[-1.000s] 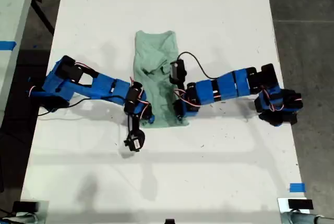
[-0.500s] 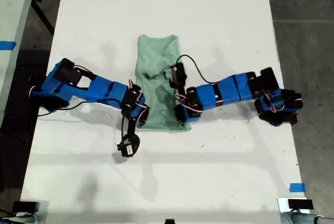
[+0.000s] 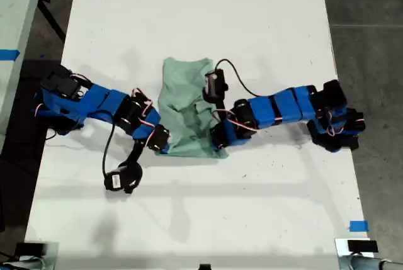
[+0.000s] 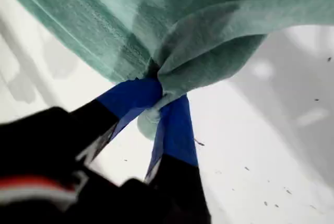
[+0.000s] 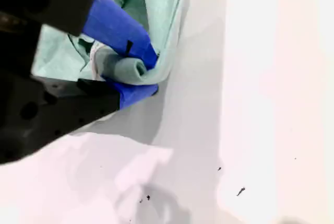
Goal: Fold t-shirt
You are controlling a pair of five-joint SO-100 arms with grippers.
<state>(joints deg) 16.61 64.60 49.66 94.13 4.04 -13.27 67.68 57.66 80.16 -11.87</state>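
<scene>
**Both grippers pinching the t-shirt's near hem**

The t-shirt [image 3: 186, 109] lies on the white bench [image 3: 189, 12], roughly at the middle of the exterior view, folded into a narrow rumpled strip with creases across its middle. One arm reaches in from the exterior view's left, the other from the exterior view's right, and each meets a lower corner of the cloth.

In the first wrist view, my first gripper [image 4: 159, 104] has its blue-taped jaws pressed together on a bunched fold of the mint-green cloth [image 4: 209, 51], which drapes above the bench surface. In the second wrist view, my second gripper [image 5: 133, 72] likewise pinches a rolled edge of the t-shirt [image 5: 151, 4] between its blue jaws, close above the bench.

The wrist views do not show which arm carries which gripper.
</scene>
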